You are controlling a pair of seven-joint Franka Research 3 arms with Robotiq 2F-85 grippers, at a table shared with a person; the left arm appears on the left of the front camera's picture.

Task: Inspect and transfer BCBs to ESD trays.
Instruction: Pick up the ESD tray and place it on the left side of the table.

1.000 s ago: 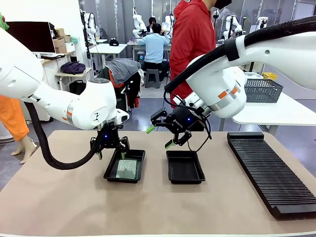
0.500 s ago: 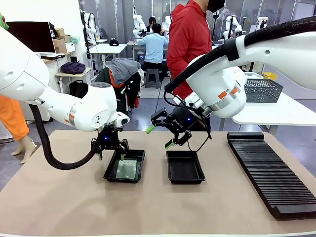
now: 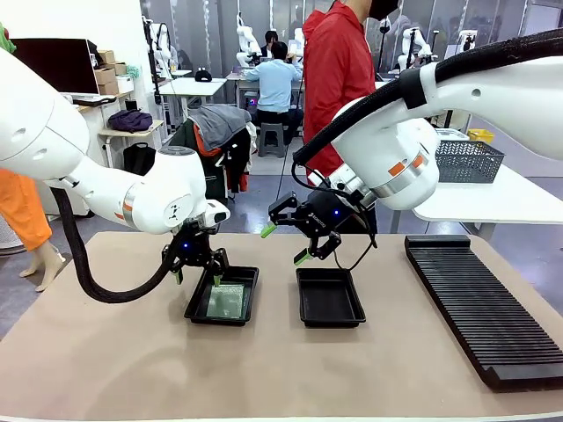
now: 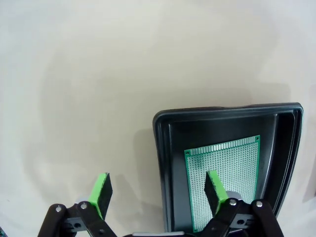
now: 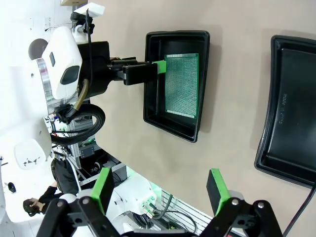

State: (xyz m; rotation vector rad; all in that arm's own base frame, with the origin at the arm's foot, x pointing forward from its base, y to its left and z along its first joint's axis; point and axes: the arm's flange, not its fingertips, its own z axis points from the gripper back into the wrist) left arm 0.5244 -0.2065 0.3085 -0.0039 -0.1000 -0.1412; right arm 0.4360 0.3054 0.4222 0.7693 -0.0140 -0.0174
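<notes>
Two black ESD trays lie side by side mid-table. The left tray (image 3: pixel 222 296) holds one BCB (image 3: pixel 226 301), a green perforated board lying flat, also seen as BCB (image 4: pixel 223 170) in its tray (image 4: pixel 163 148) and as BCB (image 5: pixel 181 84) in tray (image 5: pixel 150 74). My left gripper (image 3: pixel 197 272) is open, straddling that tray's left rim, one finger over the board, nothing between the pads. The right tray (image 3: pixel 329 297) is bare inside, seen again as tray (image 5: pixel 289 111). My right gripper (image 3: pixel 283 243) hangs open above and behind it, holding nothing.
A long black ribbed rack (image 3: pixel 479 303) runs along the table's right side. A grey mesh basket (image 3: pixel 466 161) sits on a white table behind. A person in a red jacket (image 3: pixel 339 75) stands at the far side.
The person in red shifted slightly at the far side. My left arm has shifted slightly and lowered a little; the right arm and the board stay where they were.
</notes>
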